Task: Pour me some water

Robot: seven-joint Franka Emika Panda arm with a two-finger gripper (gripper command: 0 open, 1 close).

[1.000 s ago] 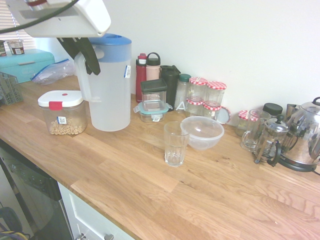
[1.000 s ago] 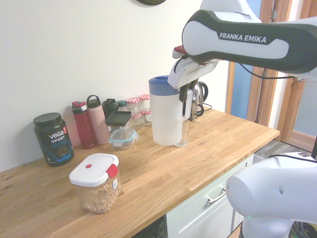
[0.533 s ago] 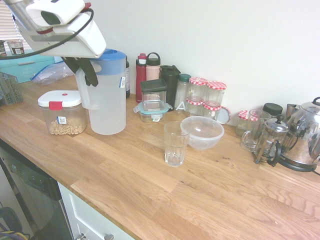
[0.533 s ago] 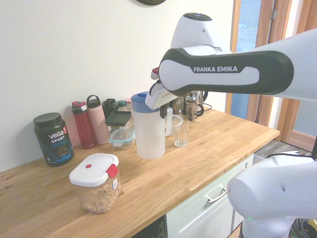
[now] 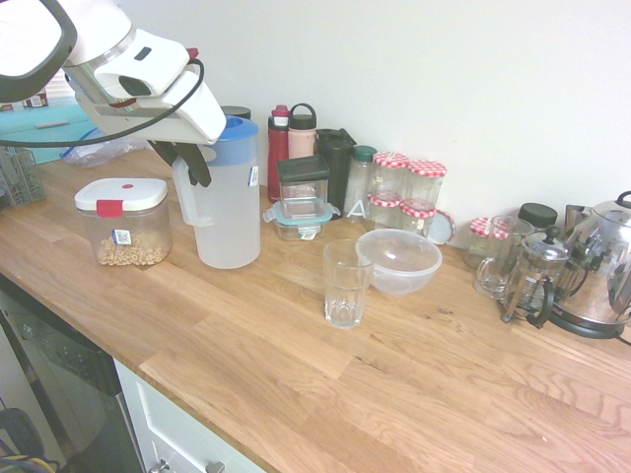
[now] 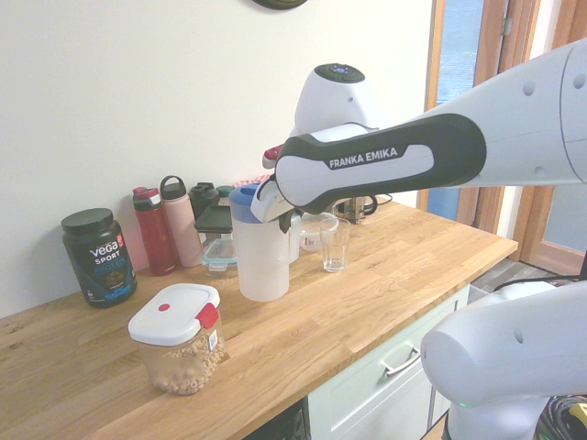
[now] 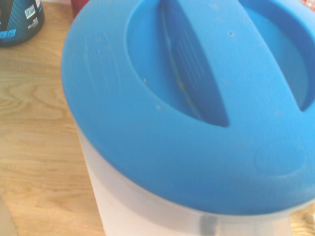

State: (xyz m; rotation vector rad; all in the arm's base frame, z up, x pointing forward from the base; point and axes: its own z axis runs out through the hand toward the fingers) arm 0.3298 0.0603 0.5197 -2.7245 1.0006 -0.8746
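Stretching beneath everything, the pale oak-plank worktop (image 5: 296,374) carries all the kitchenware but the jug. Directly under the end effector (image 5: 193,165) hangs the tall frosted-white translucent plastic jug (image 5: 229,212), held above the wood, with a round blue lid (image 7: 197,98) that has a raised bar across its recessed middle. Its side handle (image 5: 184,192) sits between the dark fingers, which are closed tight on it. The water inside is too clear to make out through the cloudy wall. Off to the handle side of the end effector stands a square clear plastic tub with a white lid and red clasp (image 5: 123,221), holding pale cereal pieces. On the far side of the jug from the end effector sits a clear shallow plastic bowl (image 5: 398,260), and just beside it an empty ribbed drinking glass (image 5: 346,283).
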